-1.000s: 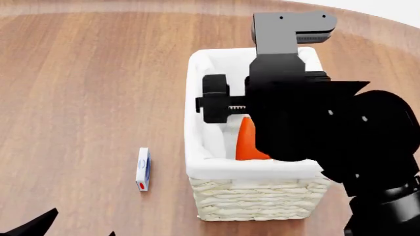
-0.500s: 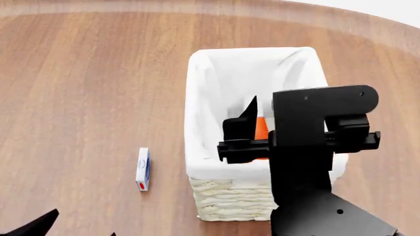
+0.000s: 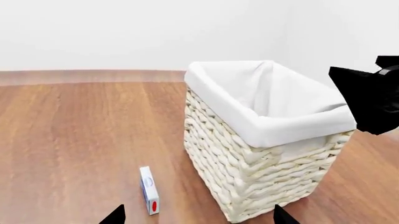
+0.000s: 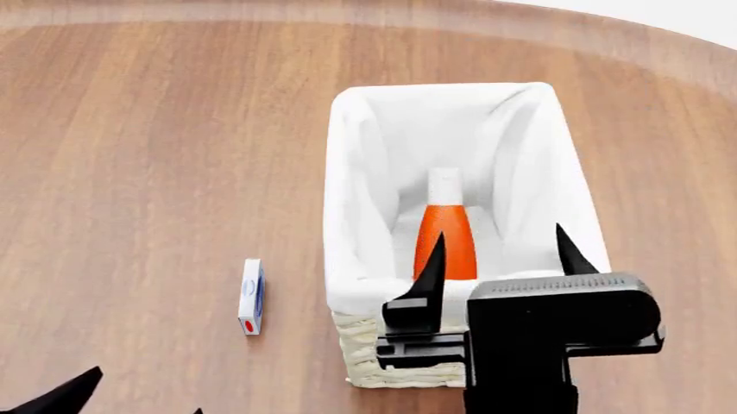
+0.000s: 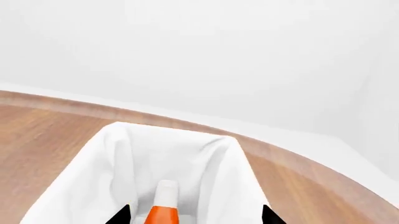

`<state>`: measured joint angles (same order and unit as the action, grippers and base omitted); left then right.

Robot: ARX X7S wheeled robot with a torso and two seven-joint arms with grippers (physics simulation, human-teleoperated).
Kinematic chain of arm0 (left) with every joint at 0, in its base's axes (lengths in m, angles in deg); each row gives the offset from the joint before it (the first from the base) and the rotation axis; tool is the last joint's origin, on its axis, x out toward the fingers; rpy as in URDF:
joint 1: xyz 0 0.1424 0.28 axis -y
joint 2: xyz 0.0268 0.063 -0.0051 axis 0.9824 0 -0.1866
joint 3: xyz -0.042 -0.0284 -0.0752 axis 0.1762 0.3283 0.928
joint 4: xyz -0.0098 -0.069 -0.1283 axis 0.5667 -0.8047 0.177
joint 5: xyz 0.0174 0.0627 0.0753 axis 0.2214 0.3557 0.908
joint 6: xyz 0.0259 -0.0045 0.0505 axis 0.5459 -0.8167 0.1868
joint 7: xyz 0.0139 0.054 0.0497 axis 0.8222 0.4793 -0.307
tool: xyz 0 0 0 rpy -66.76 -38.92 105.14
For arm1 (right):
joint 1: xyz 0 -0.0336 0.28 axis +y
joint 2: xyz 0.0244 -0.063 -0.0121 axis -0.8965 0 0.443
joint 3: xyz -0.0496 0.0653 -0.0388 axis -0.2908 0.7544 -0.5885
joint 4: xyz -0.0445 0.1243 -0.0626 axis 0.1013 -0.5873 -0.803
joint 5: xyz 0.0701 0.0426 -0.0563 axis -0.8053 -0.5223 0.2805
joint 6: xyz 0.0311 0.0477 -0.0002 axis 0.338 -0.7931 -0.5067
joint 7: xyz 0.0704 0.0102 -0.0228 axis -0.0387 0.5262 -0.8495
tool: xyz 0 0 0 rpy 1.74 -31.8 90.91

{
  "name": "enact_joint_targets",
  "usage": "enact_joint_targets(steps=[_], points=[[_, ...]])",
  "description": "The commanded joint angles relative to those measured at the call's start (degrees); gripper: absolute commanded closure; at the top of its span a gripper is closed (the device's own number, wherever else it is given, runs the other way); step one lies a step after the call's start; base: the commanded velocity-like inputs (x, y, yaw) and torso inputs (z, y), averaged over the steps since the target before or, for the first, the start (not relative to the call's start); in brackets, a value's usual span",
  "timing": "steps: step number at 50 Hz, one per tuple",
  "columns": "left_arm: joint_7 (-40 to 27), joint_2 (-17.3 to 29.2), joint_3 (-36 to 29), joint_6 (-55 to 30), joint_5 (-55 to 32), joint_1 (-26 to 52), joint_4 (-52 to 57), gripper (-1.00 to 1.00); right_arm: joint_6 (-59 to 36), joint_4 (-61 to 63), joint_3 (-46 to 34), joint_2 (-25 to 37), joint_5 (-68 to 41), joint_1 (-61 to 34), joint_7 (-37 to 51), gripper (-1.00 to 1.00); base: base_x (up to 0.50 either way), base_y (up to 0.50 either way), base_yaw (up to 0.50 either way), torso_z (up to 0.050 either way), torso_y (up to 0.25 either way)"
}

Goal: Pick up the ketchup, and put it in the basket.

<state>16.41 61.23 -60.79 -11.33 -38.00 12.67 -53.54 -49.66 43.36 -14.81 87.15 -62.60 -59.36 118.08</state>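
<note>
- The desk (image 4: 150, 129) is a broad round top of brown wood grain that fills almost the whole head view, its curved far edge running along the top of the frame.
- The basket (image 4: 437, 345) stands right of centre in the head view, a cream wicker box with a white cloth liner (image 4: 345, 198) folded over its rim; in the left wrist view (image 3: 249, 172) its woven side and one corner face the camera.
- My right tool (image 4: 498, 257) sits at the lower centre-right of the head view, over the near rim of the basket; its two dark fingers stand well apart with nothing between them, so it is wide and empty. The ketchup shows in the gap beyond the fingers.
- The ketchup (image 4: 444, 233) is inside the basket, on the liner, toward the near end. Its white cap points to the far end and the orange-red body to me. The right wrist view shows the cap and the top of the body (image 5: 164, 205) at the bottom centre of the frame.
- My left tool (image 4: 69, 395) shows only as dark tips at the lower left corner of the head view; I cannot tell how far it is spread.
- A small white box (image 4: 251, 297) with blue and red marks lies on the desk left of the basket, apart from it.
</note>
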Motion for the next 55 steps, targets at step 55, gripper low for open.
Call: enact_joint_targets(steps=[55], points=[[2.33,-2.60,0.71,2.38,0.85,-1.38,-2.76,-1.00,21.30,0.66,-1.49,-0.21,13.37,23.02,5.07,-1.00,0.00,0.00,0.00,0.000,0.000]])
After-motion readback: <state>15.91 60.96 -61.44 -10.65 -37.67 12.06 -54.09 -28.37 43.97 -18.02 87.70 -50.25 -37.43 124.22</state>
